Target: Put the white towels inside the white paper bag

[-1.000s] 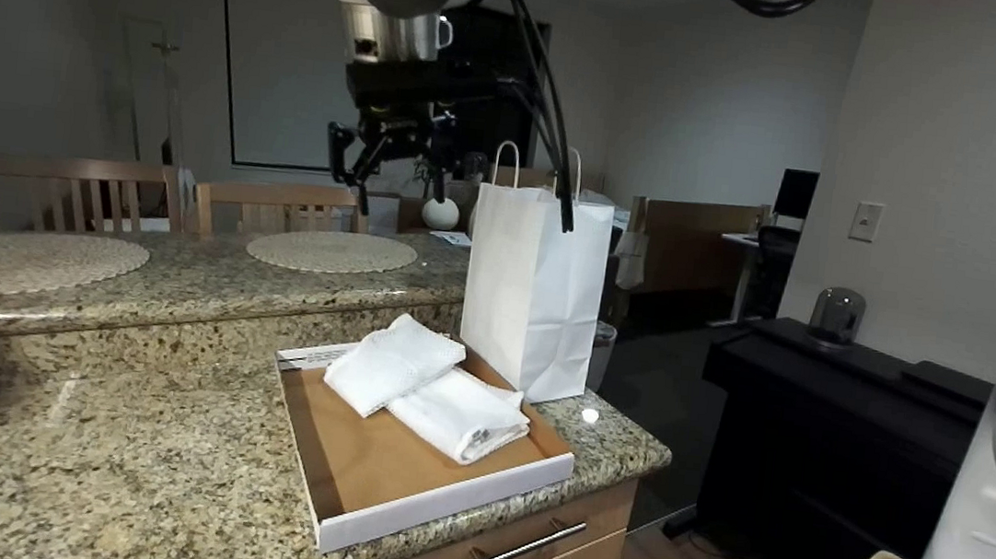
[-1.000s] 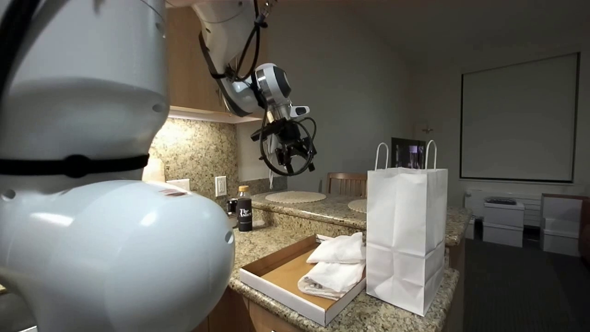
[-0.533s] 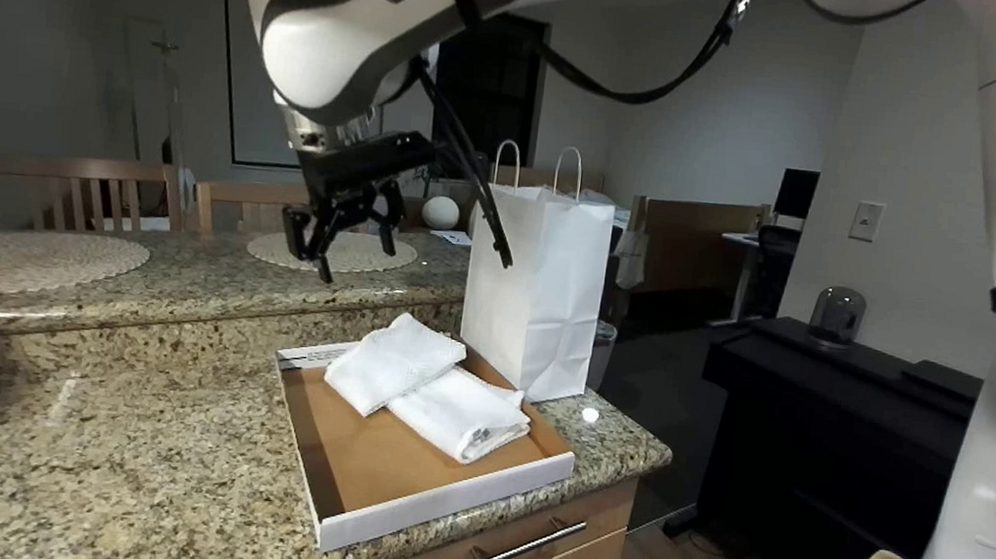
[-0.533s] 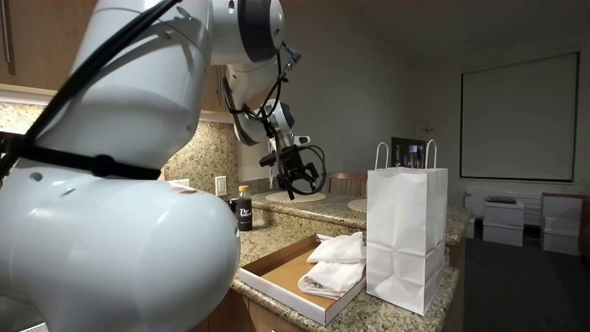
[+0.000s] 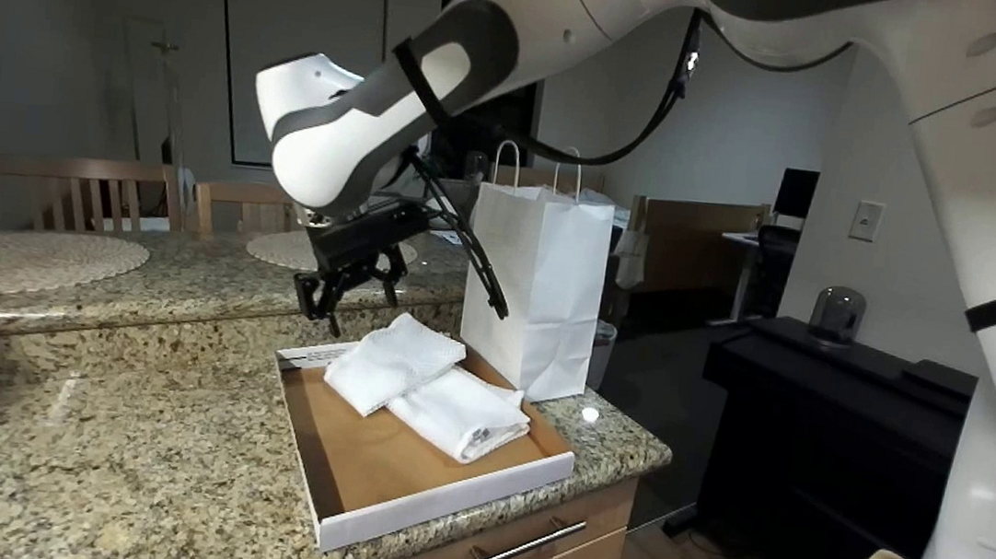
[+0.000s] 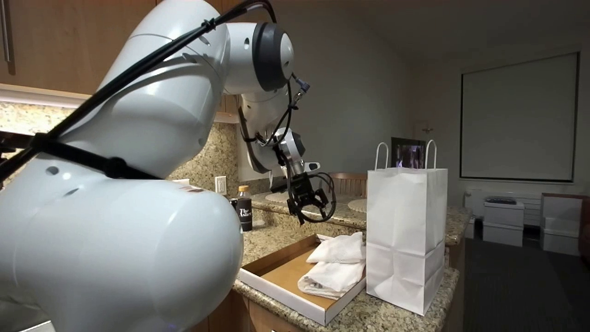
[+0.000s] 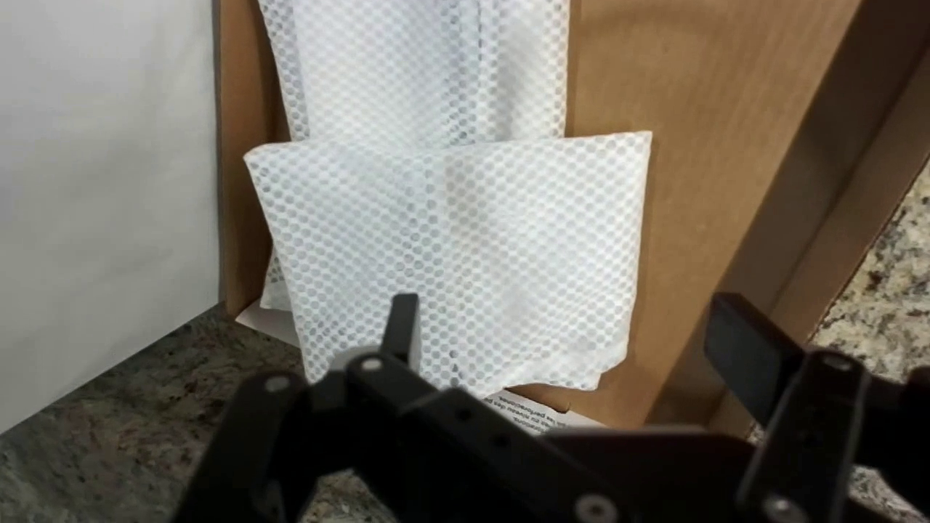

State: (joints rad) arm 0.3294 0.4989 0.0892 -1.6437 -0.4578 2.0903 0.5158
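Hovering near the overlapping white towels (image 5: 428,393), the end effector (image 5: 363,315) has its jaws wide apart.

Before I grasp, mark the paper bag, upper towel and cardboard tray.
White paper bag (image 6: 397,219), in an exterior view: wider visible side.
Upper white towel (image 7: 465,250), wrist view: middle of its top.
Cardboard tray (image 5: 447,500), in an exterior view: white outer wall.

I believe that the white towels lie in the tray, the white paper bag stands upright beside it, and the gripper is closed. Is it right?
The gripper is open, not closed: the wrist view shows its fingers apart. The white towels lie in the tray, and the white paper bag stands upright beside it.
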